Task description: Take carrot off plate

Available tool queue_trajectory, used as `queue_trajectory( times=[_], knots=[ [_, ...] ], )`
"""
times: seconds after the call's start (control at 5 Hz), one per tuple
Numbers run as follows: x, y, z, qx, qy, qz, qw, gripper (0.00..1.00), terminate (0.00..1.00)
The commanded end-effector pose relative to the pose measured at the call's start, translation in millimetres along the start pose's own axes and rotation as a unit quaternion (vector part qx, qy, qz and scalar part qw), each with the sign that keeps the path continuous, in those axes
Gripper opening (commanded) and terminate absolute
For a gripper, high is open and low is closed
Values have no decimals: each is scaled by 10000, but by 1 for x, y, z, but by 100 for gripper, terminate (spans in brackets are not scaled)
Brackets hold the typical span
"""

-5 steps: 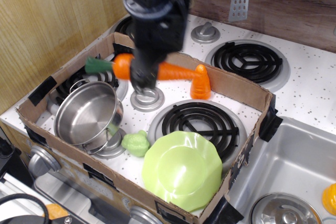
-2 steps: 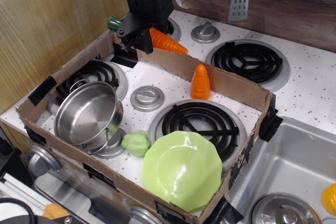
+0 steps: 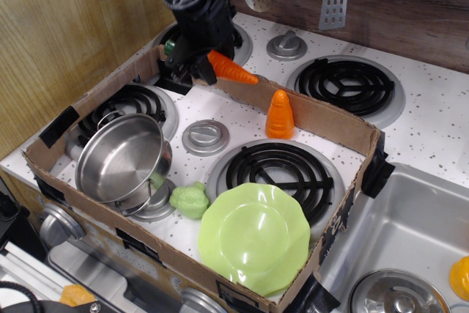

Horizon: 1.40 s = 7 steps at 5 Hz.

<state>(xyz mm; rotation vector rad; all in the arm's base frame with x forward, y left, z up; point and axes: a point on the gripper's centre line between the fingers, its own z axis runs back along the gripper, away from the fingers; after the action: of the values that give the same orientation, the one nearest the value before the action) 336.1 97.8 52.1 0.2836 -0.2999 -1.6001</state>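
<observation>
Hanging at the far rim of the cardboard box (image 3: 322, 119), the carrot (image 3: 229, 69) sits clamped in the pincer (image 3: 192, 64), stem end tucked behind the arm and tip pointing toward the stubby orange cone (image 3: 279, 115); held this way, it looks ready for setting down. The pincer is closed narrowly on the carrot. Well away, at the box's near corner, the plate (image 3: 255, 236) lies bare.

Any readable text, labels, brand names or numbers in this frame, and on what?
None can be read. The cardboard box, plate, steel pot, carrot and the hand holding it show no print. The stove knobs bear no legible markings at this resolution.
</observation>
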Motion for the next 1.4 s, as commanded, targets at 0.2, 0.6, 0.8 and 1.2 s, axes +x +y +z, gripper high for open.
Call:
queue_trajectory(
  times=[0.2,0.6,0.8,1.2],
  knots=[
    [-12,-7,-23,320,-175,319,9988,0,0],
    [-9,-17,-21,255,-211,332,9989,100,0],
    [3,-7,6,45,200,372,9991,100,0],
    [25,12,58,-591,457,1505,9858,100,0]
  ],
)
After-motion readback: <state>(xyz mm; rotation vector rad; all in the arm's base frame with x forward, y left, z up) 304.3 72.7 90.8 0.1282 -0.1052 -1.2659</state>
